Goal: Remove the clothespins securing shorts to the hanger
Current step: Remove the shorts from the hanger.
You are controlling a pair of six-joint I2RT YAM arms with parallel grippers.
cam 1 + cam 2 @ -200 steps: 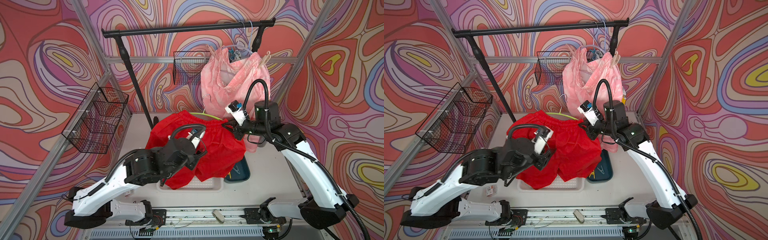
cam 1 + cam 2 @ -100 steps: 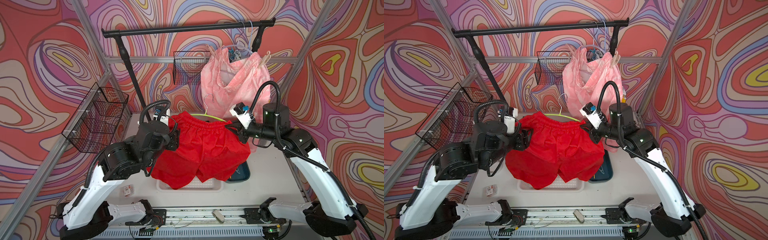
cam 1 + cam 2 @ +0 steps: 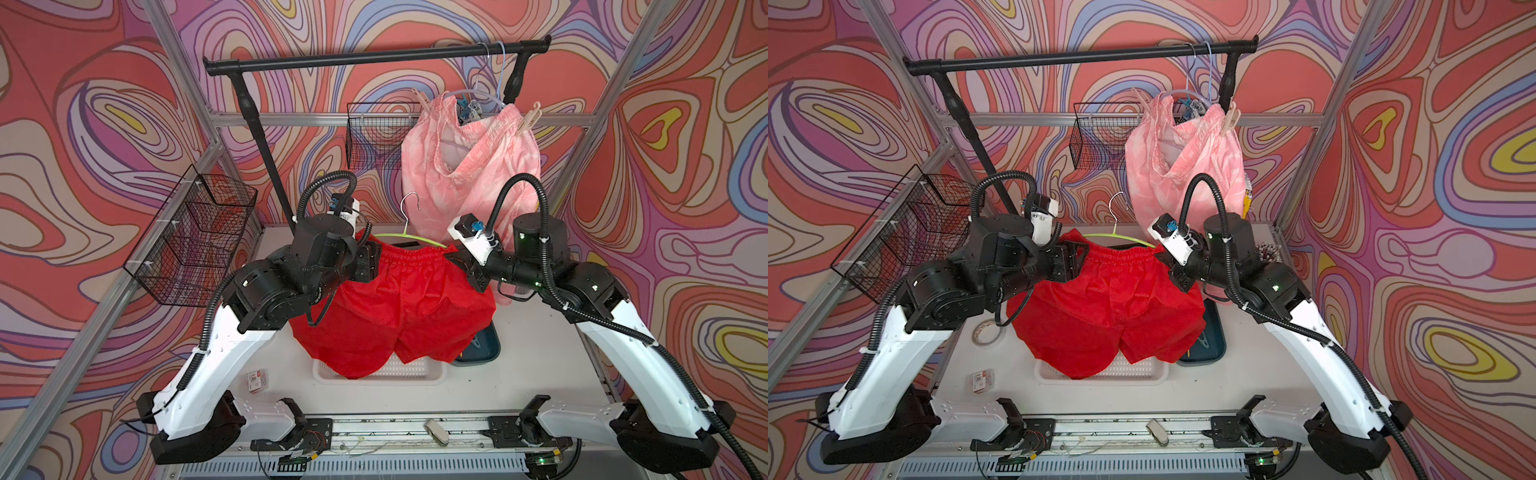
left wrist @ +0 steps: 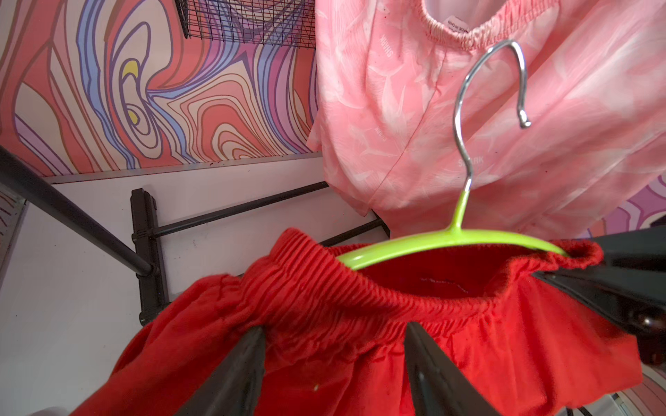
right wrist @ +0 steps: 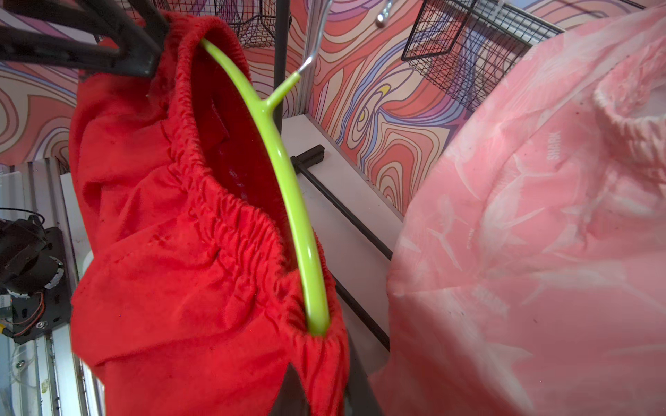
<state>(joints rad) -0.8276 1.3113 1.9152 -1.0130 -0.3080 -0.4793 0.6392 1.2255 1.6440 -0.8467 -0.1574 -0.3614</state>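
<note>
Red floppy cloth shorts (image 3: 395,307) hang on a lime plastic hanger (image 4: 432,243), right jaws clamped on the waistband, left jaws wide. Pale plastic clothespins (image 3: 528,121) grip hung-up pink cloth shorts (image 3: 469,174): probably light, springy, best squeezed at the tails.

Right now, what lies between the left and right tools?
The red shorts, waistband around the green hanger, span that gap in both top views.

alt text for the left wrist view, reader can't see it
Red shorts hang by their elastic waistband on a lime-green hanger with a metal hook; the left tool is open just before the waistband. Pink shorts hang behind, and the right tool meets the waistband's far end.
</note>
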